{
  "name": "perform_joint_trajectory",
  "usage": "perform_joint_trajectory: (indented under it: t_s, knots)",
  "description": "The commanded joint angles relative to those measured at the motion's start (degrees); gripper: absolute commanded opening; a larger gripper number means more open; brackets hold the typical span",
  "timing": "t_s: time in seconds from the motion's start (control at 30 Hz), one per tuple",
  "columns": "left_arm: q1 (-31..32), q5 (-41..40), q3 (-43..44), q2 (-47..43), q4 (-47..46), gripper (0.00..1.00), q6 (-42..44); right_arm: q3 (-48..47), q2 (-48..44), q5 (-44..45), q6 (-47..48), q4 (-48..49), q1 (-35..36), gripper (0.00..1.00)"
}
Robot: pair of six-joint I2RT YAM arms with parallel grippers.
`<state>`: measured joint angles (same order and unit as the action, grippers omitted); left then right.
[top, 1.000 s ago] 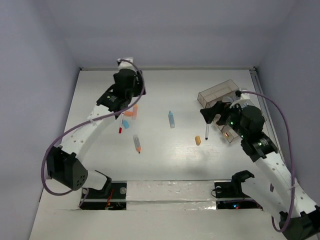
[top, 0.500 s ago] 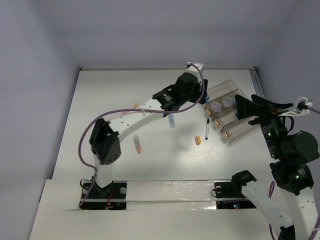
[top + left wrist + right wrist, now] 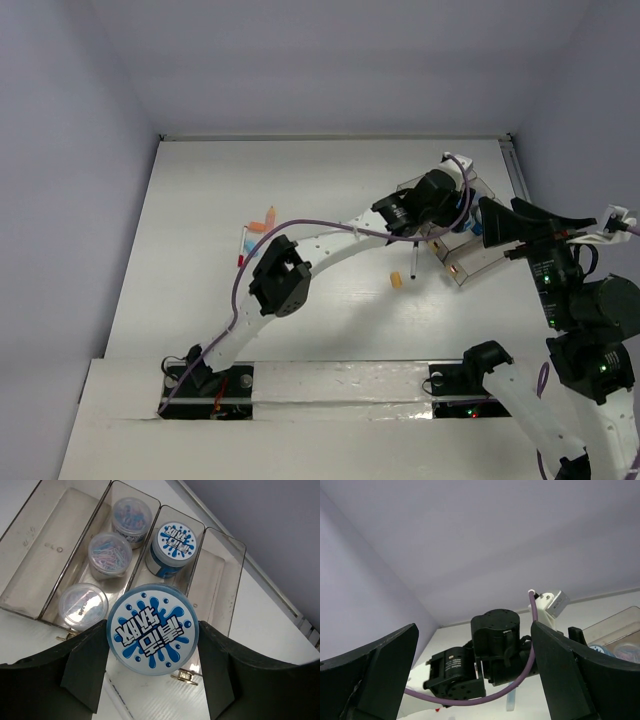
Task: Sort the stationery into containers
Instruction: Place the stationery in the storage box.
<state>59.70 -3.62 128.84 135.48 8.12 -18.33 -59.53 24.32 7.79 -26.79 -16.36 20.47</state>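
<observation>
Overhead, our left jaws gripped a blue-lidded jar point(image 3: 152, 635) by its sides above the tray point(image 3: 217, 580), over one end of the compartment where a second blue jar point(image 3: 172, 547) stood. Three clear jars point(image 3: 110, 555) sat in the next compartment. Our right jaws stood wide apart and empty, raised beside the tray. On the table point(image 3: 330, 180) the pen point(image 3: 414, 262) and orange stub point(image 3: 396, 281) lay near the tray, the sticks point(image 3: 258, 228) well apart to the left.
</observation>
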Motion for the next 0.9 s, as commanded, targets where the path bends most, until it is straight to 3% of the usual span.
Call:
perform_joint_trajectory:
  t_s: [0.0, 0.27, 0.87]
  knots:
    - [-0.2, 0.1, 4.49, -1.01, -6.88, 0.35, 1.1, -0.59, -0.58, 0.82, 0.68, -0.52, 0.54, 1.0]
    - [0.33, -0.87, 8.36, 4.88, -4.78, 0.35, 3.56, 1.69, -1.11, 1.26, 0.77, 0.1, 0.54, 1.0]
    - [1.38, 0.19, 6.87, 5.85, -2.94, 0.35, 4.53, 3.1, -0.15, 1.35, 0.59, 1.59, 0.54, 1.0]
